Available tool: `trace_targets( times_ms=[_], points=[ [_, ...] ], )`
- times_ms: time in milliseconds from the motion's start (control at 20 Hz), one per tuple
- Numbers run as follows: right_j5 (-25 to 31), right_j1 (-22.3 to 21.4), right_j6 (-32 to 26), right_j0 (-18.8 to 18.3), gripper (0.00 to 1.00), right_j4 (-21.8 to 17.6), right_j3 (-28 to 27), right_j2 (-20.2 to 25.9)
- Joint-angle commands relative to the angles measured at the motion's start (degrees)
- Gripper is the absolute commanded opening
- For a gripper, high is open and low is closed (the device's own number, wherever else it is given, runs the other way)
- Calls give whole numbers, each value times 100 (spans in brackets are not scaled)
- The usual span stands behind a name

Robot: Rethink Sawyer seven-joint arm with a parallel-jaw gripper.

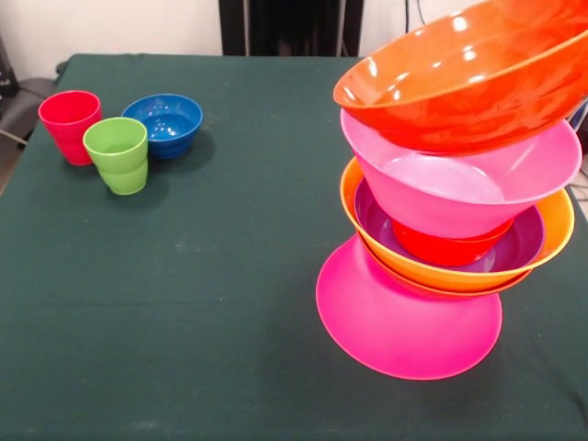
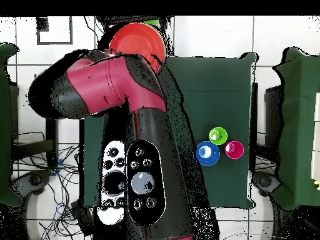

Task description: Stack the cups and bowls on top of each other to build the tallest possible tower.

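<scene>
The gripper itself is hidden: from above, the red and black arm [image 2: 119,87] bends over the table's left part and covers whatever hangs below it, and from across the table no part of it shows at all, so I cannot tell whether it is spread or pressed together.

Just past the arm's elbow, the overhead view shows a round red-orange bowl [image 2: 137,42], the uppermost of the bowls at the tower. From the front, the tower [image 1: 455,193] stands at the right of the dark green table [image 1: 202,303]. Its base is an upturned hot pink bowl [image 1: 404,322]. On that sits a large orange bowl [image 1: 551,230] with what seems a second orange rim just under it, then a purple bowl [image 1: 524,243] nested inside, a small red-orange bowl [image 1: 450,248] in the purple one, a second hot pink bowl [image 1: 459,179] upright on top of that, and above them the uppermost red-orange bowl, tilted with its open side towards the camera. The upper bowls lean to the right.

Well apart, at the table's far left, stand the red cup [image 1: 70,125], the lime green cup [image 1: 118,154] just in front of it, and the small blue bowl [image 1: 163,124] beside both. All three are upright and open side up.
</scene>
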Motion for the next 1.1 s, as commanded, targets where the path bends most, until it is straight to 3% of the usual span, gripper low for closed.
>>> trace_targets(
  times_ms=[50,1100],
  points=[
    [-135,303,945,154,0,25,568,-208],
    [-323,363,1129,574,0,311,897,-735]
  ],
)
